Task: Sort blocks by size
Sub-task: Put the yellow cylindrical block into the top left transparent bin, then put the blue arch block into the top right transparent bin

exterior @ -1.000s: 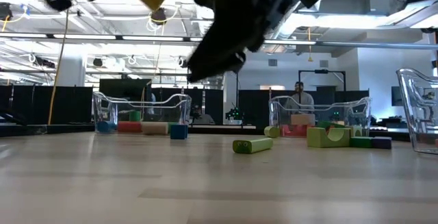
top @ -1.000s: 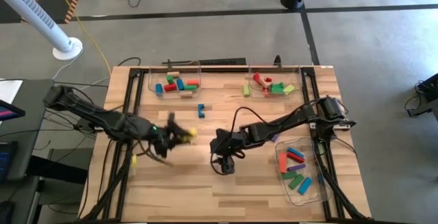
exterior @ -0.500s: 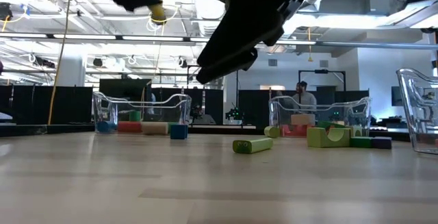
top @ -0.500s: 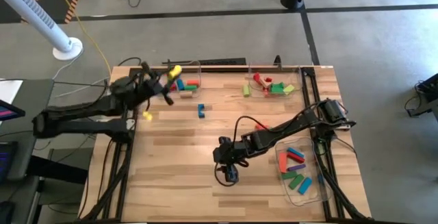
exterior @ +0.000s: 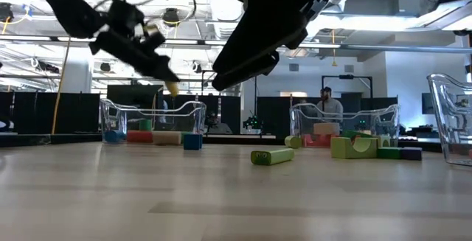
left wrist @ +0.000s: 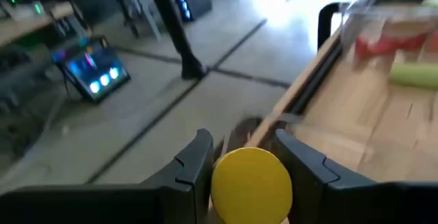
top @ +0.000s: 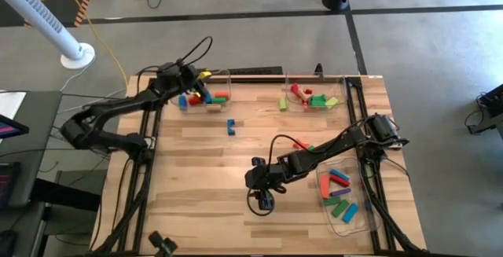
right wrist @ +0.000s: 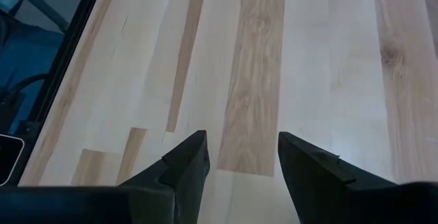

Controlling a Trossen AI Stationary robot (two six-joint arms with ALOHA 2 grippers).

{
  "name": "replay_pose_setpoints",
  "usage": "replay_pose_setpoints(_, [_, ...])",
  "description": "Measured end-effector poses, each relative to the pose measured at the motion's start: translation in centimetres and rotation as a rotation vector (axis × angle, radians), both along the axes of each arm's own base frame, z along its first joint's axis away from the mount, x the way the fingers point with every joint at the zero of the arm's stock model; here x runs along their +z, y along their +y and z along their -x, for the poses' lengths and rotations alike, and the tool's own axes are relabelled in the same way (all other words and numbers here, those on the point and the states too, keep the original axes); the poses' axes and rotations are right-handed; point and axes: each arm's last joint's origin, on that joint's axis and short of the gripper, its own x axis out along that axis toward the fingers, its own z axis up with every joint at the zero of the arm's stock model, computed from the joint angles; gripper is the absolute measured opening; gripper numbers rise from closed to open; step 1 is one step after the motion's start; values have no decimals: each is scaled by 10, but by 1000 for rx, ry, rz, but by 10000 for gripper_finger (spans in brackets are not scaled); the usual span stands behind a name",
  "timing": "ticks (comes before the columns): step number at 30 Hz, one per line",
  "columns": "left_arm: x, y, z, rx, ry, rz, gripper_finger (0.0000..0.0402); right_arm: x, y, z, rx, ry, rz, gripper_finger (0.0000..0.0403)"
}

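1. A yellow cylinder [left wrist: 250, 183] sits pinched between the two dark fingers [left wrist: 194, 166] of the left gripper [top: 198, 78]; its round end face shows in the left wrist view.
2. In the high view, the left gripper holds this piece above the far-left clear tray [top: 225, 75], at the tray's rear edge. In the low view the gripper [exterior: 164, 79] hangs in the air over that tray [exterior: 110, 108], tilted downward.
3. The far-left tray contains blocks in red, blue, green and tan [top: 206, 98].
4. A single blue block [top: 230, 124] lies on the bare table [top: 196, 178], just in front of the far-left tray.
5. The far-right clear tray [top: 343, 80] at the rear edge contains red, green and light-green blocks [top: 313, 98]. One light-green block [top: 283, 103] lies beside this tray on its left side.
6. A third clear tray [top: 371, 222] stands at the right edge of the table, with longer bars in red, blue, green and purple [top: 338, 193].
7. A red piece [top: 301, 144] lies on the table beside the right arm, partly covered by it.
8. The right gripper [top: 262, 196] hangs over the bare wood near the table's middle front. Its fingers [right wrist: 187, 166] are spread apart with only bare wood between them.
9. In the low view, a light-green cylinder [exterior: 271, 155] lies on its side on the table.
10. A person [exterior: 325, 105] stands in the room far behind the table.
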Motion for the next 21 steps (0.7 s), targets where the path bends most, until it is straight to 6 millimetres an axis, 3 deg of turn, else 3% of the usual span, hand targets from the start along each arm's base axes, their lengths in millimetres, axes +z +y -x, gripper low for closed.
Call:
replay_pose_setpoints(5, [-22, 15, 3, 39, 33, 93, 120, 0, 0, 0, -1, 0, 0, 207])
replay_pose_setpoints(12, [-39, 19, 2, 52, 79, 177, 121, 1, 0, -1, -1, -12, -4, 207])
replay_pose_setpoints(21, [-38, 21, 2, 93, 40, 186, 233, 1, 0, -1, -1, -18, -6, 207])
